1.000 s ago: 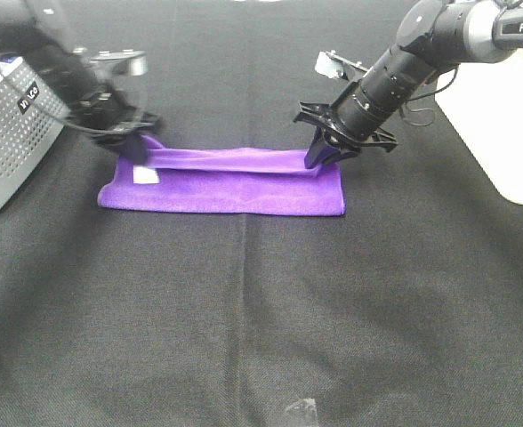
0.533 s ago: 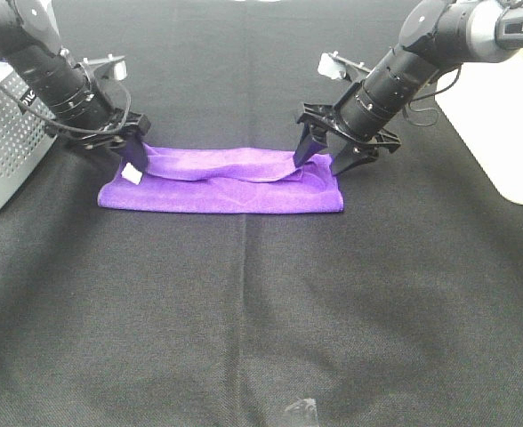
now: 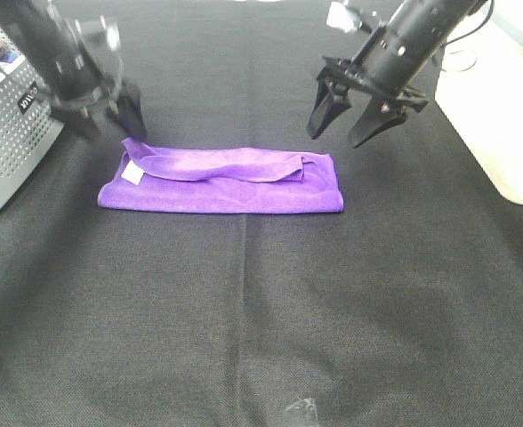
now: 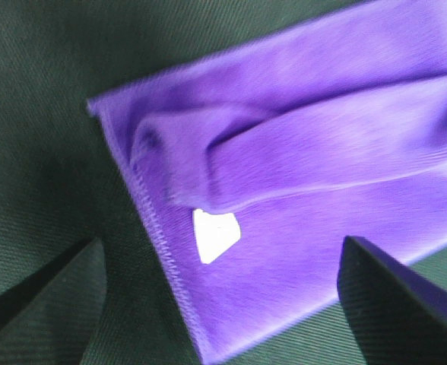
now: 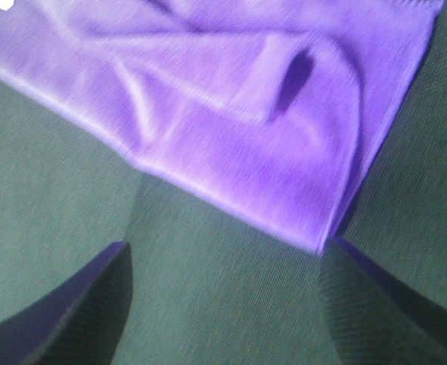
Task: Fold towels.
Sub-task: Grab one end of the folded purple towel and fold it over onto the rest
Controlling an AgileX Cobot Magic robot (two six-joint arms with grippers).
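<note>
Aloft, left gripper agape, right gripper agape

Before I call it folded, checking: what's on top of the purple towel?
On the purple towel, its own rumpled flap lies along the far edge, white tag beside it. Anything under the flap is covered.

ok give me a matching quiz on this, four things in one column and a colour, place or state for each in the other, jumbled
Things:
1. towel
2. tag
3. basket
4. right gripper

Descriptions:
a. white, at the towel's left end in the high view
b. open, holding nothing
c. purple, lying folded
d. grey and perforated, at the left edge of the high view

Pairs: 1-c, 2-a, 3-d, 4-b
</note>
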